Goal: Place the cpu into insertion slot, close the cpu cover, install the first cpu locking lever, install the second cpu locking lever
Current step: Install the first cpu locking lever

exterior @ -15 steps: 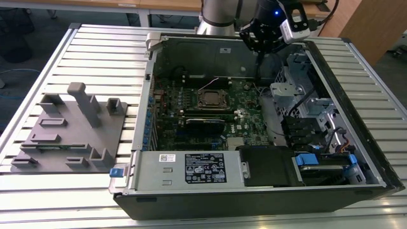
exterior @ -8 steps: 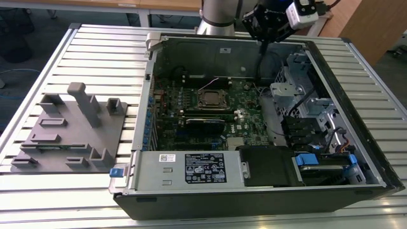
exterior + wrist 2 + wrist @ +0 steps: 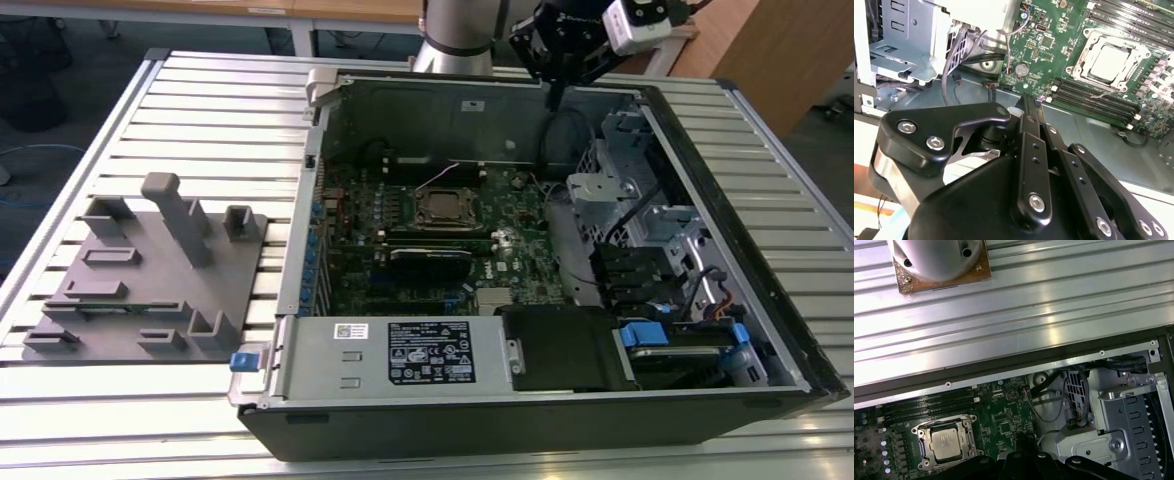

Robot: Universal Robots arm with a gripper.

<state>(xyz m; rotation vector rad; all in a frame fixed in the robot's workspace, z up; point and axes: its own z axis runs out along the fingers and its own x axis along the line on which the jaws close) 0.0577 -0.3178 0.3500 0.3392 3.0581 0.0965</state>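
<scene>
My pincer [image 3: 1029,100], pressed together & empty, hangs by tabletop's [image 3: 200,110] arm-side edge, apart from cpu [image 3: 1108,62], prob. seated; thin, fragile: hold by edges.

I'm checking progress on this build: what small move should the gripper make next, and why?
Probably shift toward the square brownish-rimmed insertion slot: the pale silver square cpu sits in it with the dull-metal frame cover down, while the gripper hangs well away, at the black computer case's edge.

The cpu [image 3: 1108,61] shows a pale silver-grey face within the dull-metal cpu cover [image 3: 1114,38], on a green motherboard [image 3: 1054,30]. The gripper [image 3: 1030,102] is black. The table [image 3: 200,110] is silver with parallel ribs.
</scene>
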